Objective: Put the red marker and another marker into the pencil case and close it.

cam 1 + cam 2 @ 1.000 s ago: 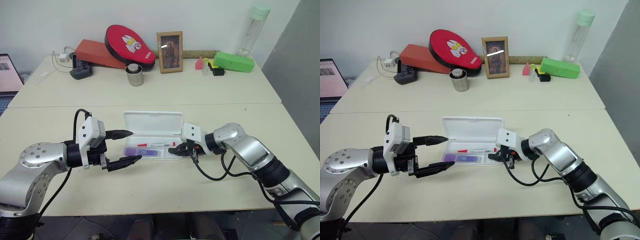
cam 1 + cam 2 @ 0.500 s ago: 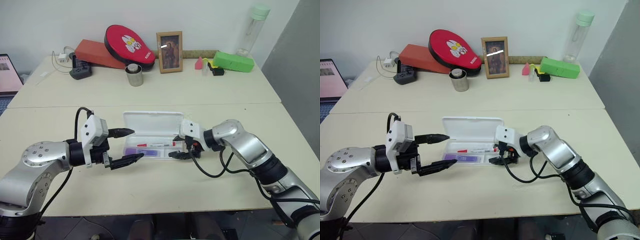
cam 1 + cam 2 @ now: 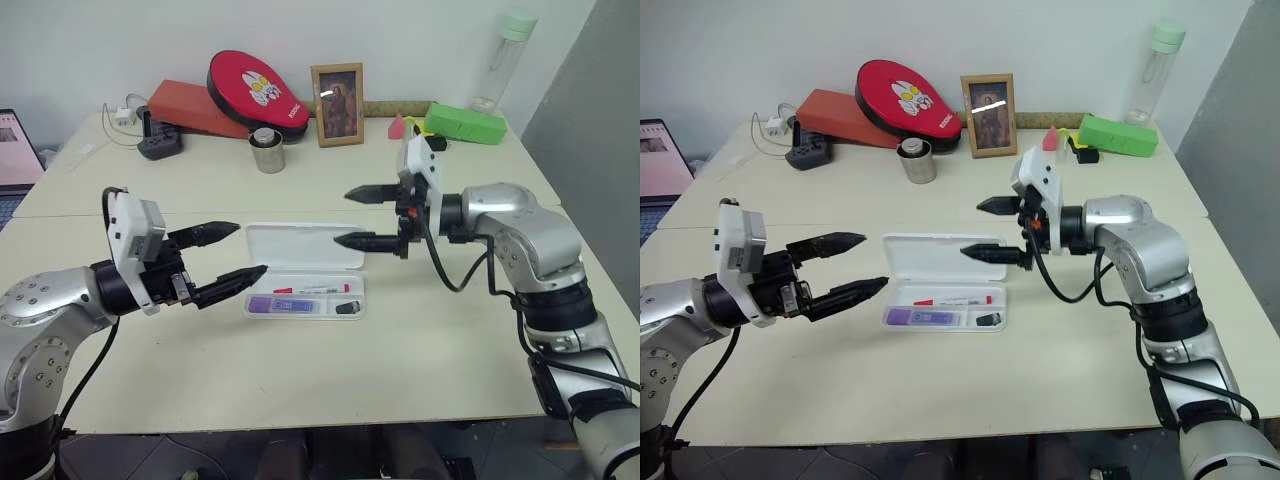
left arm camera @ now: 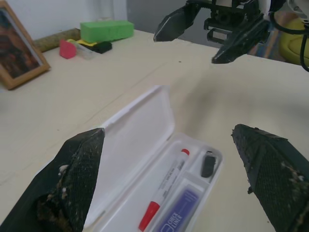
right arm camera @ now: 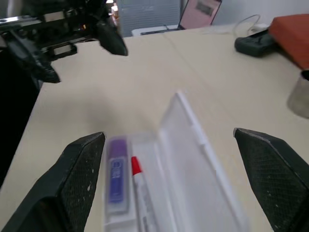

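Left eye view: pencil case (image 3: 305, 270) lies open mid-table, red marker (image 3: 312, 290) and purple marker (image 3: 285, 305) inside. Left gripper (image 3: 227, 255) and right gripper (image 3: 355, 217) hover apart, jaws spread, empty.

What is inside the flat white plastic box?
The open white plastic pencil case holds a thin red-capped marker, a chunky purple marker and a small dark cap-like piece. Nothing covers them.

Left claw (image 3: 228, 254): raised clear of the desk, pointing roughly level toward the right, fingers spread wide, holding nothing. Right claw (image 3: 353, 217): raised higher, pointing left, fingers likewise spread wide, holding nothing. Both forearms extended inward.
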### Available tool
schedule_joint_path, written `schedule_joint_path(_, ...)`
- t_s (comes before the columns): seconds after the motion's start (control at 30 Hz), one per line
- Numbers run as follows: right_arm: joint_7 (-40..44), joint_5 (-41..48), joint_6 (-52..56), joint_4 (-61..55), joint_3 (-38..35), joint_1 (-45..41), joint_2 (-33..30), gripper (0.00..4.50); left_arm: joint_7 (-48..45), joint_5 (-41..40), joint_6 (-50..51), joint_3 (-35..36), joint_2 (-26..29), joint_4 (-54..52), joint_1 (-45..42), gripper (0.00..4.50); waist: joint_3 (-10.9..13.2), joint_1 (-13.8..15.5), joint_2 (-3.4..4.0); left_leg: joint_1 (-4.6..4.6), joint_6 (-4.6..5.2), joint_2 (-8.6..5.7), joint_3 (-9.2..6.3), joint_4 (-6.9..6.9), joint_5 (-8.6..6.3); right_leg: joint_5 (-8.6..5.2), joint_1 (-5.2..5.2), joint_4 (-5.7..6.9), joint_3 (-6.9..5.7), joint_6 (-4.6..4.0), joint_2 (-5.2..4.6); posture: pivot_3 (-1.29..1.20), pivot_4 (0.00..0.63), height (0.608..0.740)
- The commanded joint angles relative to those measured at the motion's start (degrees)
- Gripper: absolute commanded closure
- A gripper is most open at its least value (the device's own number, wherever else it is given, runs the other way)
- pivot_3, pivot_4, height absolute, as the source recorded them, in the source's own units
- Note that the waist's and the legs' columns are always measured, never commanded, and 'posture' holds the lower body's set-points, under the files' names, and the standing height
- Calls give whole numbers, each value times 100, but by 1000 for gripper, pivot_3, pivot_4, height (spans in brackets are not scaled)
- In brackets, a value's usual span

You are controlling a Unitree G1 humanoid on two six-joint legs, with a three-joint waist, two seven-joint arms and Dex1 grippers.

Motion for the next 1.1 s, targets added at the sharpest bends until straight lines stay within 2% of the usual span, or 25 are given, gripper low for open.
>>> schedule_joint_path(0.03,-497,-533,-541,1264,-4,-547,180,41,232,-219,9,387,-36,23,-85,0,0,3,0,0,0,0,2,1,0,0,-1,0,1,0,1,0,150,740)
schedule_joint_path(0.07,-482,-616,-647,1501,34,-642,223,41,250,-262,28,420,-36,17,-59,0,0,4,0,-2,-1,-2,5,0,0,0,-3,-2,1,-1,1,0,150,740)
schedule_joint_path(0.17,-516,-845,-859,2148,130,-878,376,545,323,-336,36,534,-50,12,4,0,0,6,0,-11,-1,-1,7,-2,0,0,-7,-10,2,-1,-1,0,150,740)
schedule_joint_path(0.4,-293,-1142,-1151,2630,263,-998,527,2309,414,-473,47,660,-14,-59,144,0,1,5,1,-12,-1,-1,6,-1,0,1,-11,-5,3,-1,-4,0,150,740)
schedule_joint_path(0.47,-220,-1168,-1165,2643,268,-1004,539,2624,427,-480,40,663,-17,-80,164,0,1,5,1,-12,-1,-1,6,-1,0,1,-11,-4,3,-1,-3,0,150,740)
schedule_joint_path(0.63,-5,-1211,-1147,2521,311,-972,537,4048,464,-500,18,651,-28,-111,195,0,1,5,1,-12,-1,0,5,-1,0,0,-11,-5,3,-1,-3,0,150,740)
schedule_joint_path(0.7,63,-1221,-1136,2455,328,-951,526,4453,476,-516,4,642,-18,-111,195,0,1,5,1,-12,-1,0,5,-1,0,0,-11,-5,3,-1,-3,0,150,740)
schedule_joint_path(1.1,698,-1288,-897,1522,656,-539,311,4453,420,-594,-12,586,26,-98,174,0,1,7,2,-12,-1,0,3,-1,0,0,-10,-5,3,-1,-4,0,150,740)
